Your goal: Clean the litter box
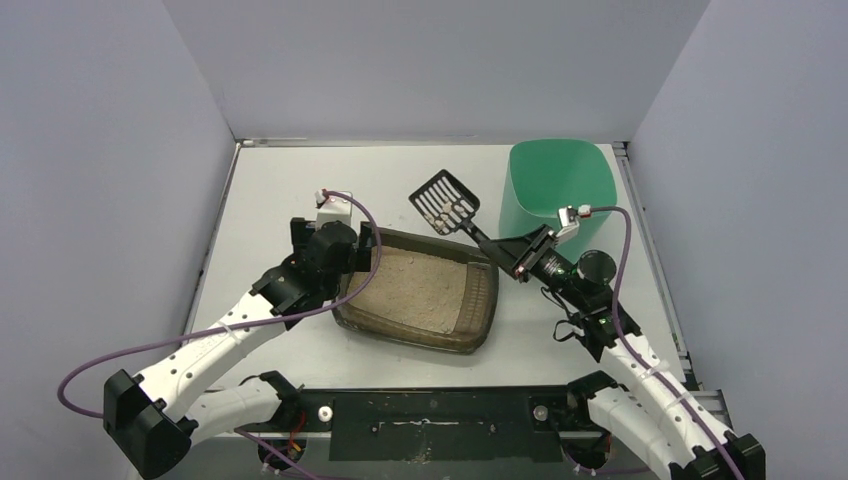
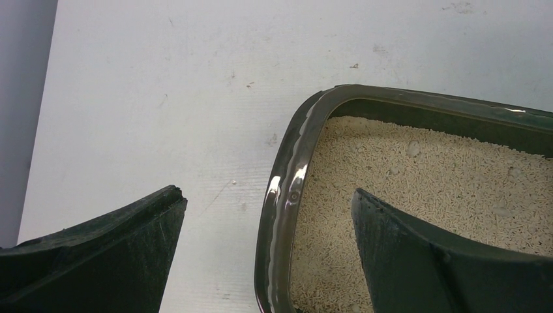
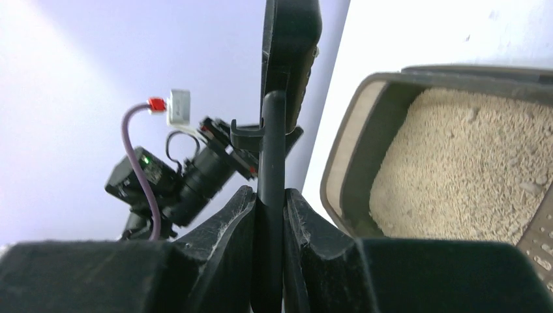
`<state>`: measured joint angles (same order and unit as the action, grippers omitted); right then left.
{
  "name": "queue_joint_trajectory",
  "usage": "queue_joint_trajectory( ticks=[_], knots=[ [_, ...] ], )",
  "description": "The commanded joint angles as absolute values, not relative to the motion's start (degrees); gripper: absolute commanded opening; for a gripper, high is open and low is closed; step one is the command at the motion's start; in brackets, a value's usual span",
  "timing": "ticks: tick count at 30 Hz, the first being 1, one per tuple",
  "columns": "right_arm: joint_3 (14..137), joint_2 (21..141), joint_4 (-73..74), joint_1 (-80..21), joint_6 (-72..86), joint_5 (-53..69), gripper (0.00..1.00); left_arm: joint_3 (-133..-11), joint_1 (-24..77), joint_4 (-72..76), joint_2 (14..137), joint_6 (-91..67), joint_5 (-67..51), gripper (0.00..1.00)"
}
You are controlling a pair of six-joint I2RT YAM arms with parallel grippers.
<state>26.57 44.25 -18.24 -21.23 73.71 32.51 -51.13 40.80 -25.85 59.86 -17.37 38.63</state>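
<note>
scoop [image 1: 445, 200] in right gripper [image 1: 508, 256] beside litter box [image 1: 484, 296]

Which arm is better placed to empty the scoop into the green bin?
Right. The right fingers are shut on the handle of the scoop, which carries pale bits and hangs beside the green bin. The left fingers stand open astride the litter box rim, farther away.

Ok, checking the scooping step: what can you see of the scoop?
Black plastic scoop, slotted square head, thin straight handle. The right gripper is shut on the handle. The head faces up beyond the far corner of the litter box, beside the green bin, pale clumps on its slots.
</note>
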Motion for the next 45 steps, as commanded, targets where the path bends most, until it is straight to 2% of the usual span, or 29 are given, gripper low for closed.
queue_joint_trajectory(
  ticks=[1,11,21,35,45],
  knots=[
    [32.16,41.25,-13.32,-20.57,74.35,22.87,0.0,-51.85,40.95,-23.64,57.48,-16.95,38.07,0.97],
    [40.36,37.45,-3.83,-20.49,73.44,8.37,0.0,-51.25,41.04,-24.2,53.37,-16.58,37.66,0.97],
    [52.01,36.65,15.44,-20.5,62.57,-6.73,0.0,-51.42,41.1,-24.51,52.45,-16.35,36.66,0.97],
    [65.56,42.3,34.83,-20.49,35.33,-21.89,0.0,-51.48,40.96,-24.19,52.28,-15.91,35.6,0.97],
    [68.34,46.52,35.22,-20.52,10.77,-22.62,0.0,-51.36,40.76,-24.08,52.27,-15.81,35.07,0.97]
  ],
)
